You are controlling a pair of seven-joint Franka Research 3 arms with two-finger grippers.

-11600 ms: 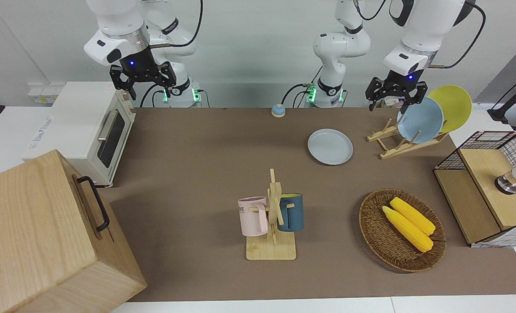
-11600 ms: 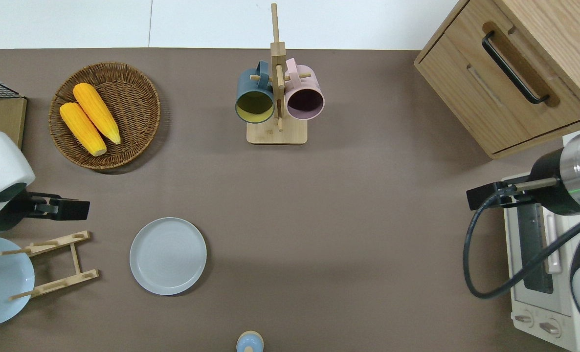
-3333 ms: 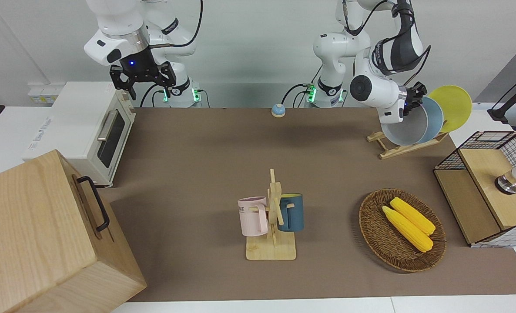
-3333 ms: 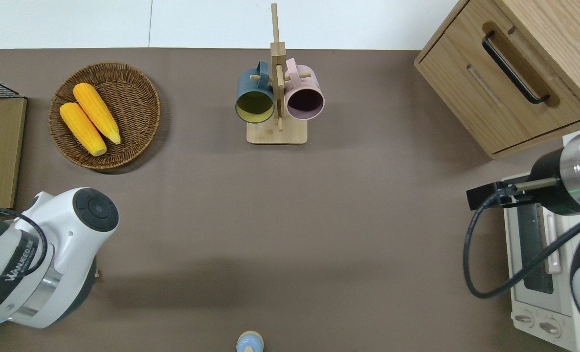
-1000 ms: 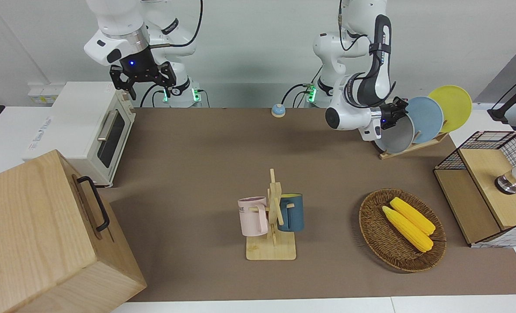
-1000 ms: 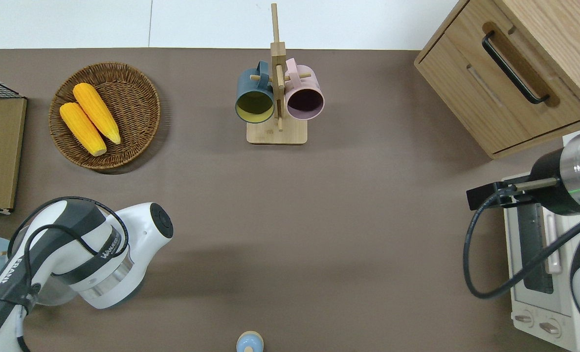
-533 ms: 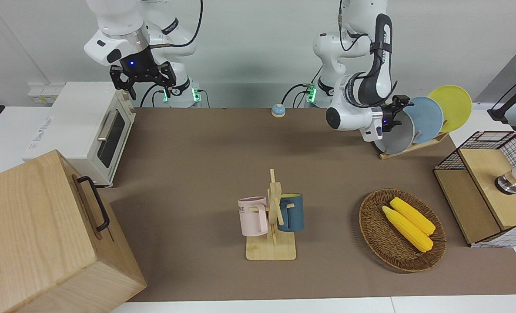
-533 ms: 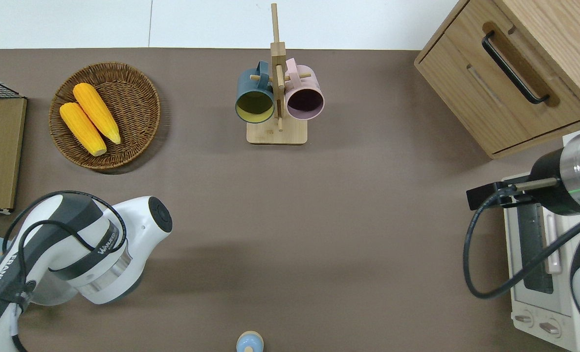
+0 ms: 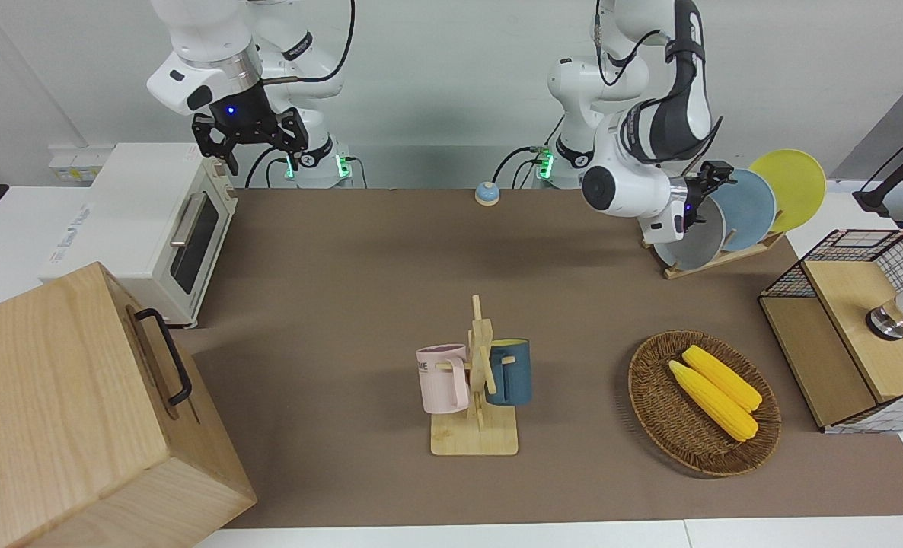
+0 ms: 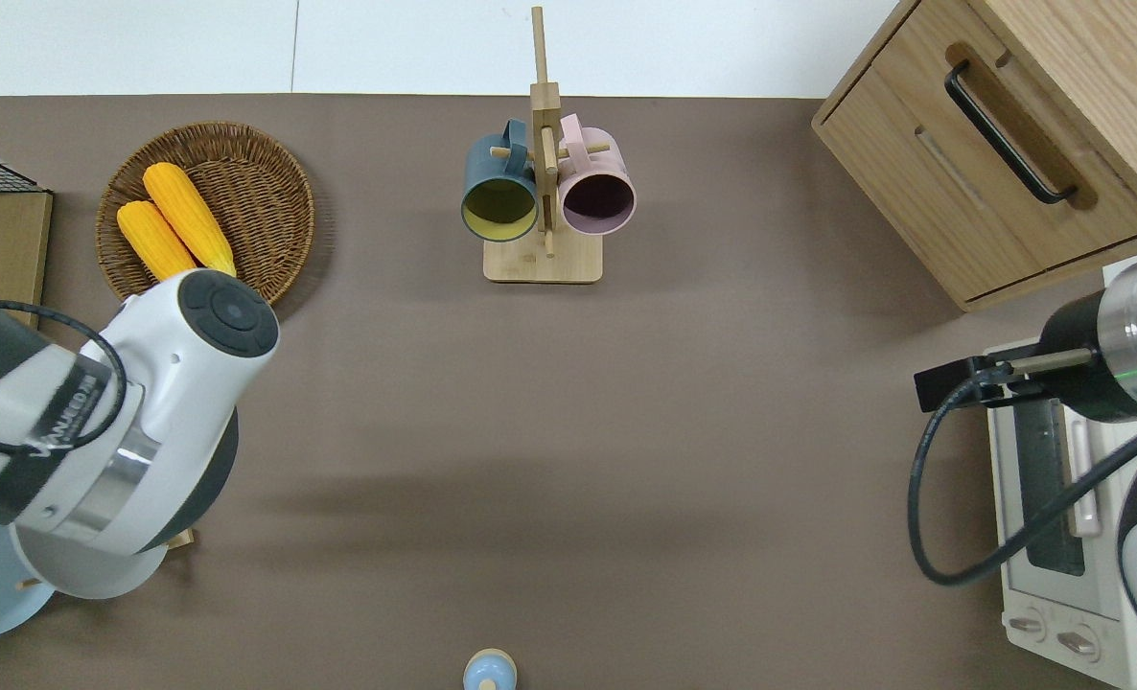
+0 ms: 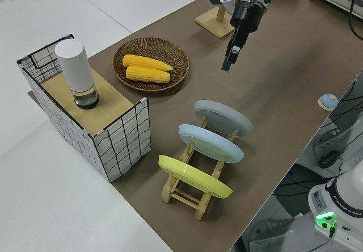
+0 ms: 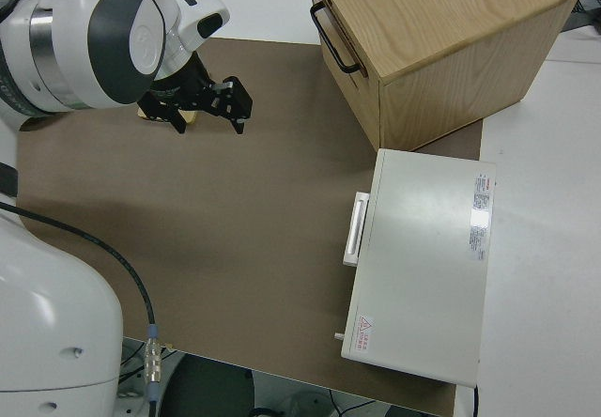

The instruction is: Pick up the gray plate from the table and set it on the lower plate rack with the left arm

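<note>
The gray plate (image 9: pixel 691 245) stands tilted in the slot of the lower plate rack (image 9: pixel 718 259) that lies toward the middle of the table (image 9: pixel 360 289). The left side view shows it (image 11: pixel 223 117) resting free in the rack (image 11: pixel 187 194). My left gripper (image 9: pixel 701 199) is open and empty, raised a little above the plate's upper rim. In the left side view the gripper (image 11: pixel 228 63) is clearly apart from the plate. The arm's wrist hides the rack in the overhead view. My right gripper (image 9: pixel 246 141) is open and its arm is parked.
A sky-blue plate (image 9: pixel 745 209) and a yellow plate (image 9: pixel 790 186) fill the rack's other slots. A wicker basket (image 9: pixel 649 396) with corn, a wire-sided box (image 9: pixel 855 327), a mug stand (image 9: pixel 476 380), a toaster oven (image 9: pixel 154 228) and a wooden cabinet (image 9: pixel 78 411) stand around.
The gray plate lay flat on the table, then the left gripper carried it into the rack. In the last second the gripper has come off the plate and risen.
</note>
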